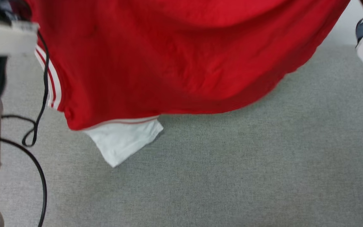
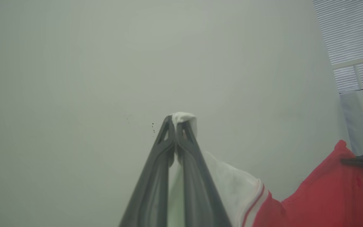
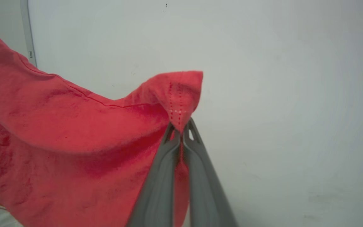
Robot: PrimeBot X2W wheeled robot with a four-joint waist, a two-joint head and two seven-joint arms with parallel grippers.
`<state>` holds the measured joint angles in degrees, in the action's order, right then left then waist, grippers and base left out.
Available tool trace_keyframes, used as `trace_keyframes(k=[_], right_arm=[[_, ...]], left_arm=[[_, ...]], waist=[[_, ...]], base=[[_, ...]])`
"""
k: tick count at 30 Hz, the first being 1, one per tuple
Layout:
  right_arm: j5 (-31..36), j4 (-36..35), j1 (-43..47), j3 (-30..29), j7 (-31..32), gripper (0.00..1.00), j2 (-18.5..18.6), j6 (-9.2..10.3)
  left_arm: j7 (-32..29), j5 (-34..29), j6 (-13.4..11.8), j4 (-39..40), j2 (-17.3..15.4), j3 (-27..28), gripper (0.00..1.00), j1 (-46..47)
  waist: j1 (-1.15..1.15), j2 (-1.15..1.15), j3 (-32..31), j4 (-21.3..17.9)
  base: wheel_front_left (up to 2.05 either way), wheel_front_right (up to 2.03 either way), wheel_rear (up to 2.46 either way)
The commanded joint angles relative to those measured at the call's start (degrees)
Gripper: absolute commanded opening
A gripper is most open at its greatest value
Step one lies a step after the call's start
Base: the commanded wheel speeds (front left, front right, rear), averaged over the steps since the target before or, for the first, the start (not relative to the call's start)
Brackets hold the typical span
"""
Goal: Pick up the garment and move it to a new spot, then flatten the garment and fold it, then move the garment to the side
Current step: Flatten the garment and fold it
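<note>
Clamps a white sleeve tip (image 2: 184,116) in the left gripper (image 2: 176,121), fingers pressed together on the cloth, and a stitched red corner (image 3: 181,91) in the right gripper (image 3: 181,126), equally tight. Holds the garment (image 1: 169,63) slung between both, sagging over the grey surface (image 1: 263,157), with a white sleeve (image 1: 121,142) hanging lowest; touching or just above, cannot tell. To lay flat: keep both pinches firm, draw arms apart to remove the sag, lower evenly, avoid the black cables (image 1: 44,78) at left.

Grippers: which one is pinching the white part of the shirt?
The left gripper: it clamps the white sleeve of the garment, while the right gripper clamps a red hemmed corner.
</note>
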<state>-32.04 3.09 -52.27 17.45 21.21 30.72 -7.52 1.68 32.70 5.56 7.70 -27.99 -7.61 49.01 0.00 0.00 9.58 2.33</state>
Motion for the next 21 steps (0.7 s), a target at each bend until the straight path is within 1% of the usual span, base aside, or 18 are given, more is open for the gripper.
trace_keyframes(k=[1, 2, 3, 7, 11, 14, 17, 21], right_arm=[[0.81, -0.43, -1.89, -0.50, 0.50, 0.00, -0.66, 0.06], [1.24, -0.43, -2.78, -0.87, 0.92, 0.00, -0.91, 0.07], [2.54, 0.39, -6.63, -1.49, 1.84, 0.00, -1.62, 0.06], [4.64, 3.57, -13.96, -2.02, 2.71, 0.00, -2.38, 0.07], [6.47, 7.72, -22.60, -1.33, 2.10, 0.00, -3.73, 0.06], [7.99, 11.75, -29.34, -0.85, 0.87, 0.00, -5.25, 0.07], [9.26, 16.24, -36.26, -0.93, -1.01, 0.00, -7.39, 0.06], [11.10, 23.13, -44.05, -0.12, -3.61, 0.00, -9.30, 0.07]], left_arm=[[-0.22, 0.70, 0.39, -1.53, 0.11, -0.40, 0.00, 2.70], [-0.27, 1.22, 0.49, -2.59, 0.30, -0.54, 0.00, 4.51], [-0.50, 2.26, 0.94, -6.34, 0.17, -0.96, 0.00, 10.37], [-0.84, 3.72, 1.39, -12.48, 0.00, -1.59, 0.00, 19.29], [-0.12, 4.29, 1.74, -18.44, -0.27, -2.90, 0.00, 29.53], [0.47, 5.25, 1.83, -23.07, -0.05, -4.19, 0.00, 36.82], [1.48, 5.83, 1.85, -27.14, -0.73, -4.96, 0.00, 43.65], [2.92, 7.21, 1.87, -31.75, -1.04, -8.01, 0.00, 50.33]], waist=[[0.00, 0.00, 1.91, 0.14], [0.00, 0.00, 2.78, 0.20], [0.00, 0.00, 5.92, 0.25], [0.00, 0.00, 10.90, 0.20], [0.00, 0.00, 15.69, -0.14], [0.00, 0.00, 18.43, -0.57], [0.00, 0.00, 21.03, -1.17], [0.00, 0.00, 23.67, -1.32]], base=[[0.00, 0.00, 0.00], [0.00, 0.00, 0.00], [0.00, 0.00, 0.00], [0.00, 0.00, 0.00], [0.00, 0.00, 0.00], [0.00, 0.00, 0.00], [0.00, 0.00, 0.00], [0.00, 0.00, 0.00]])
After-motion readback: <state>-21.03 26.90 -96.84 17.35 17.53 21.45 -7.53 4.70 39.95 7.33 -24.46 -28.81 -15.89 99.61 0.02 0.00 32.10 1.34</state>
